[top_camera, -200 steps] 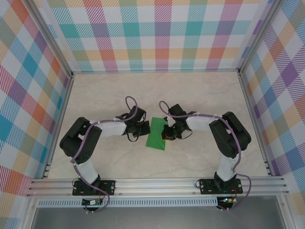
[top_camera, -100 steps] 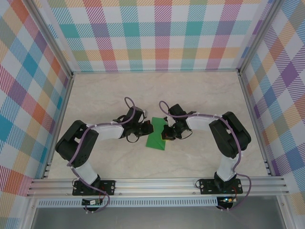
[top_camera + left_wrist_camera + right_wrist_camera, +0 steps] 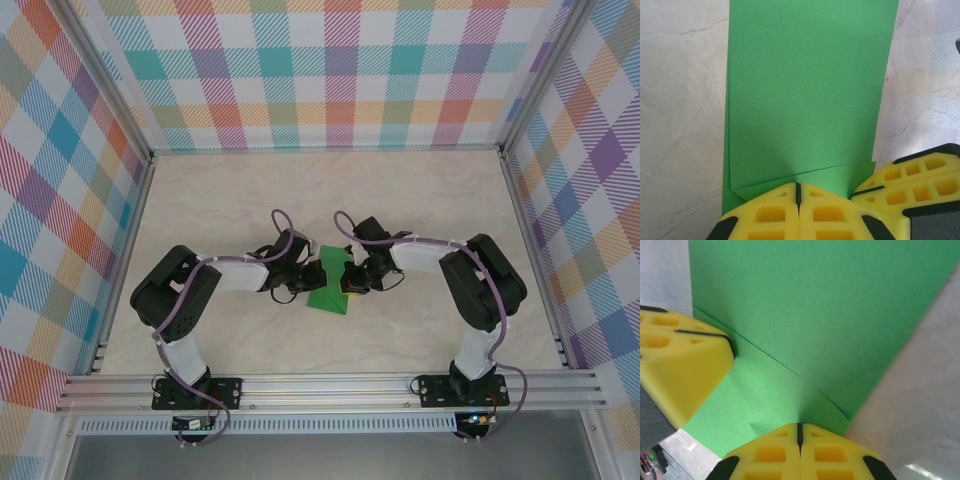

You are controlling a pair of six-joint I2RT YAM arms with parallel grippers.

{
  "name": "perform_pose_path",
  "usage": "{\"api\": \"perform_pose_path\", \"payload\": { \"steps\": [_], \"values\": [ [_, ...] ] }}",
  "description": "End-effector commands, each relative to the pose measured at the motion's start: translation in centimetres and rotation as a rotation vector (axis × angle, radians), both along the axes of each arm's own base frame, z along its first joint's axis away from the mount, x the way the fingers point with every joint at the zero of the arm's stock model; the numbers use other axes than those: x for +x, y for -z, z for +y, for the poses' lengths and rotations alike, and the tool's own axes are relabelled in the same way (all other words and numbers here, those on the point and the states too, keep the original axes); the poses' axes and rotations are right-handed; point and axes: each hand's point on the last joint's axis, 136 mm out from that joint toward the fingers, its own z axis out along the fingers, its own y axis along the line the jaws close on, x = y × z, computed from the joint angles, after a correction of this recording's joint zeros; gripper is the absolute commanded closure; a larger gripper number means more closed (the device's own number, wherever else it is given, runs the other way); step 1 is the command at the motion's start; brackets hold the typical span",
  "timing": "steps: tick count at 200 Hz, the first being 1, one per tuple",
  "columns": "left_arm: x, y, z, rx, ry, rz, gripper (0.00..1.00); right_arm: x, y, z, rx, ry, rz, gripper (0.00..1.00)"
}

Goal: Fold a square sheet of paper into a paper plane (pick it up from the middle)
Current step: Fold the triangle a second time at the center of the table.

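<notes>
**Green square sheet of paper [image 3: 327, 297], folded, both claws on it**

Lies flat near the middle of the marbled surface [image 3: 420, 200], slightly toward its near edge, one creased flap on top. Left gripper [image 3: 311, 281] at its left side, right gripper [image 3: 346, 281] at its right. Yellow pads [image 3: 770, 215] of each pressed together, tips touching paper. Cannot tell whether a layer is pinched.

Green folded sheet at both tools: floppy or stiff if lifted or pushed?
Probably floppy: the green sheet looks thin, its folded flap lying nearly flat. Likely light, so a push may slide it on the smooth table. Near the left tool and right tool, the visible crease should stiffen it slightly.
</notes>
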Motion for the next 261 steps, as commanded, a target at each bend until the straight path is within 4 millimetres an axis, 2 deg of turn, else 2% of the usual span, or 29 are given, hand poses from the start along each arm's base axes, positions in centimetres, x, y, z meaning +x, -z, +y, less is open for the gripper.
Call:
{"api": "perform_pose_path", "payload": {
  "steps": [1,25,84,143,187,261],
  "values": [
    [-2.0,3.4,1.9,0.132,-0.003,0.080,1.00,-1.0,-2.6,0.6,0.032,-0.036,0.000,0.96],
    [-2.4,3.8,2.4,0.151,-0.008,0.087,1.00,-1.7,-3.7,1.6,0.065,-0.051,-0.003,0.96],
    [-2.5,4.0,2.5,0.167,-0.011,0.091,1.00,-3.1,-1.9,3.6,0.040,-0.075,0.031,0.97],
    [-2.7,4.5,3.1,0.198,-0.026,0.102,1.00,-3.4,-0.2,2.0,-0.061,-0.063,0.036,0.97],
    [-2.8,4.9,3.4,0.219,-0.039,0.111,1.00,-4.2,1.0,1.5,-0.074,-0.065,0.063,0.97],
    [-3.1,5.6,4.1,0.254,-0.053,0.129,1.00,-4.9,2.0,0.7,-0.096,-0.065,0.082,0.97]
  ]
}}
